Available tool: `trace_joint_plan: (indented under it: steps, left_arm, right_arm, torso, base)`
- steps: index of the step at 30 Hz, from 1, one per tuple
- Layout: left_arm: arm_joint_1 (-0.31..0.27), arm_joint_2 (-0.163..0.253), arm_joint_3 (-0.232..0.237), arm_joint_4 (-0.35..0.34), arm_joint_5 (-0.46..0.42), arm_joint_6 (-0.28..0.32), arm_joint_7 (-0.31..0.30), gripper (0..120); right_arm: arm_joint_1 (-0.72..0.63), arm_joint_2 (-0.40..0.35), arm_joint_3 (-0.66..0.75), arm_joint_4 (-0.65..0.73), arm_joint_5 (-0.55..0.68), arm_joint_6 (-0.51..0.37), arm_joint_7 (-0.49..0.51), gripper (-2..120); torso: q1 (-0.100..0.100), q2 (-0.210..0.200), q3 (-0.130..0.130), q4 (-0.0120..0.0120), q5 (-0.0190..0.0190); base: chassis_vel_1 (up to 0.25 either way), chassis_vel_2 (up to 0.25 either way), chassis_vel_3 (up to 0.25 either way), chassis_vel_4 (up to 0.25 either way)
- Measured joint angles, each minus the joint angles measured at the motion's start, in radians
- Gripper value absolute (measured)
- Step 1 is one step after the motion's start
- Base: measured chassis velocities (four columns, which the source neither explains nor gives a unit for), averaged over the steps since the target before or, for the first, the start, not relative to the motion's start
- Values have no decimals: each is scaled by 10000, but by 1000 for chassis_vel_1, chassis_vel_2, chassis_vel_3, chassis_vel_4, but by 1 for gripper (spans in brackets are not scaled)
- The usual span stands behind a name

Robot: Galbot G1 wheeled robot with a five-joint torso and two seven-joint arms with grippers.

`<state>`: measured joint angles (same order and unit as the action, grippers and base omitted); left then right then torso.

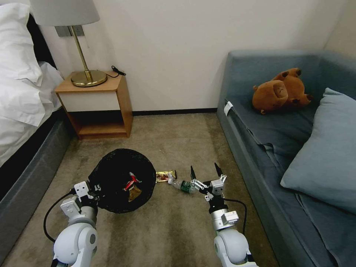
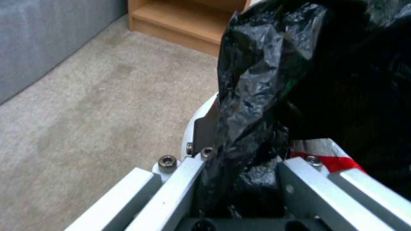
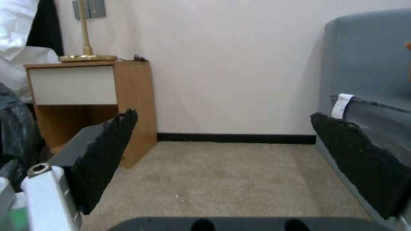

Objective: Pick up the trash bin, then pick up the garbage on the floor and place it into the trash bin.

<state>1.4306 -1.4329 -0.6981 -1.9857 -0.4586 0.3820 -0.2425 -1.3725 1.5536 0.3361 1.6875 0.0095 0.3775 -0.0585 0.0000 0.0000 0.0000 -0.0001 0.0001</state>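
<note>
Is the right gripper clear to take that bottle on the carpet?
Probably yes: the right gripper is open, just beside the bottle, with bare carpet around it. The trash bin, held by the left gripper, stays aside.

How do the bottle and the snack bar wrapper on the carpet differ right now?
The bottle is clear with a green label; the snack bar wrapper is flat and yellow-brown. The bottle lies beside the open right gripper; the wrapper lies nearer the trash bin. Both still lie on the carpet.
</note>
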Motion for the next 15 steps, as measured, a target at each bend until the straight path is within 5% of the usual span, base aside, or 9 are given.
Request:
trace_joint_plan:
  steps: [15]
  left_arm:
    - [138, -20, -103, -133, 32, 0, -25, 1]
  right_arm:
    - [25, -226, -493, -356, -350, 67, -19, 100]
  torso:
    - [0, 0, 0, 2, 4]
  base:
    - [-76, 89, 79, -82]
